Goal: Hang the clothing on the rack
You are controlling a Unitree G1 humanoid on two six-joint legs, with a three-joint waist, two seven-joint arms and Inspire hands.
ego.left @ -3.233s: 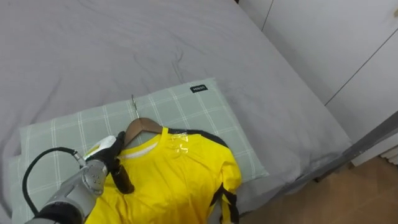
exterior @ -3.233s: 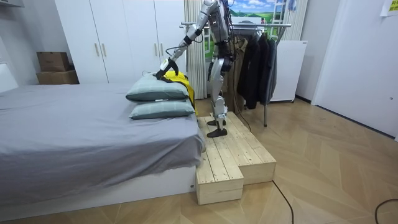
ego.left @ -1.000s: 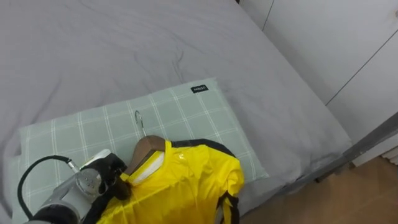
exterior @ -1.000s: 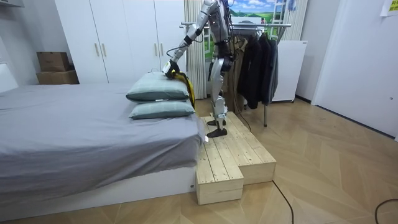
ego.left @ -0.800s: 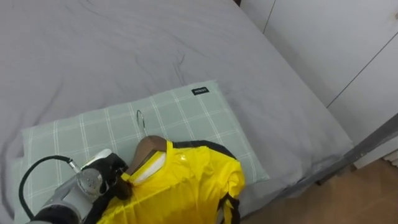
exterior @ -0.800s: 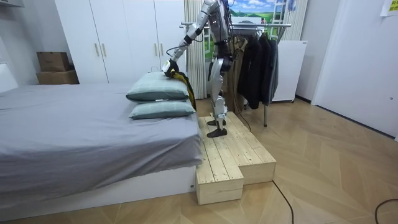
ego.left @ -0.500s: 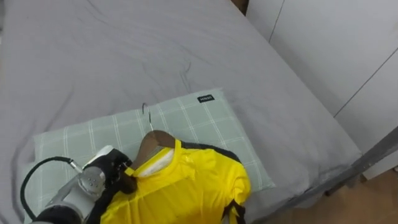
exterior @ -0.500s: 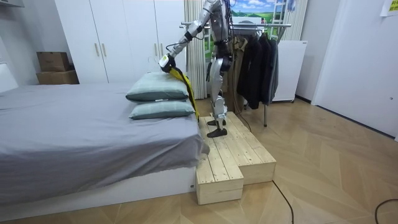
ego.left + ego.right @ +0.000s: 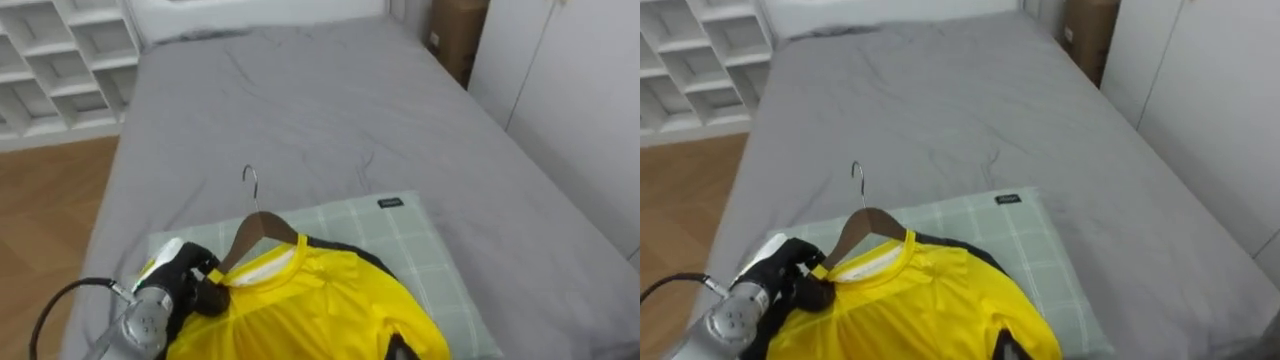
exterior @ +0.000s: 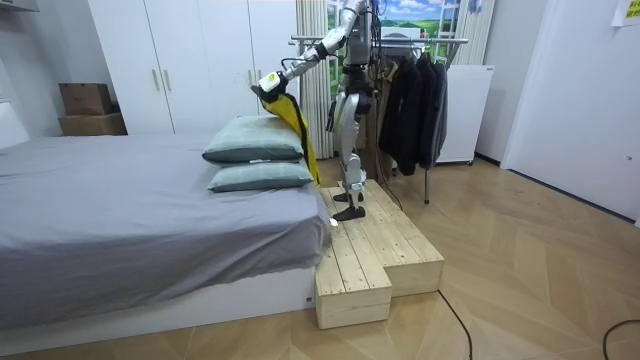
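Note:
A yellow shirt (image 9: 325, 310) with dark trim hangs on a wooden hanger (image 9: 258, 231) whose metal hook (image 9: 250, 181) points up. My left hand (image 9: 186, 286) is shut on the hanger's left shoulder, at the shirt's collar. In the room view I stand on a wooden platform (image 10: 375, 250) at the bed's end, left arm stretched out over the pillows. There the left hand (image 10: 267, 84) holds the shirt (image 10: 296, 128) lifted, and it hangs free beside the pillows.
A green checked pillow (image 9: 402, 238) lies under the shirt on the grey bed (image 9: 300, 110); a second pillow (image 10: 260, 177) lies beneath it. Behind me stands a clothes rack (image 10: 425, 41) with dark garments (image 10: 410, 100). White wardrobes (image 10: 190, 60) line the wall.
My left arm has risen and lifted the hanger with the shirt off the pillow. The eye views have swung up the bed, towards its far end.

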